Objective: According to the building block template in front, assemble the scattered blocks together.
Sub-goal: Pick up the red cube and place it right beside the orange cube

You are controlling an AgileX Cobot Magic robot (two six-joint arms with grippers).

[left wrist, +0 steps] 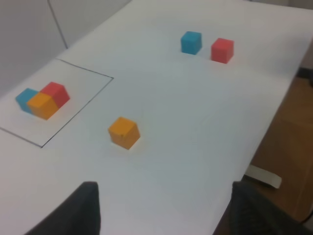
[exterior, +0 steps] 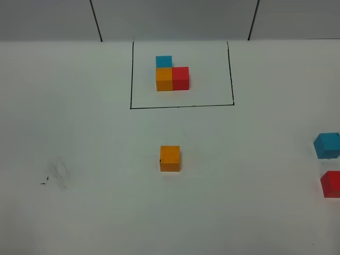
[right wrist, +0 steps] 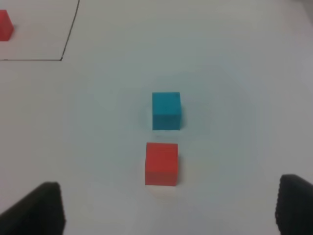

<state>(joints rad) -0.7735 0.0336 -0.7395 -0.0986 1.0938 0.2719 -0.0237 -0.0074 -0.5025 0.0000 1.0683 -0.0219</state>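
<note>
The building block template [exterior: 171,75] lies inside a thin black rectangle at the back centre: blue behind orange, red to orange's right. It also shows in the left wrist view [left wrist: 44,100]. Of the scattered blocks, the orange cube [exterior: 170,158] [left wrist: 123,132] sits mid-table. The sky-blue cube [exterior: 326,145] [right wrist: 166,111] and the red cube [exterior: 331,184] [right wrist: 162,163] lie close together at the far right edge. My left gripper [left wrist: 166,215] is open, well short of the orange cube. My right gripper [right wrist: 166,210] is open just before the red cube. Neither gripper shows in the exterior high view.
A grey smudge [exterior: 56,175] marks the white table at the left. The table's side edge [left wrist: 274,112] drops to a brown floor in the left wrist view. A wall with black seams [exterior: 96,21] rises behind the table.
</note>
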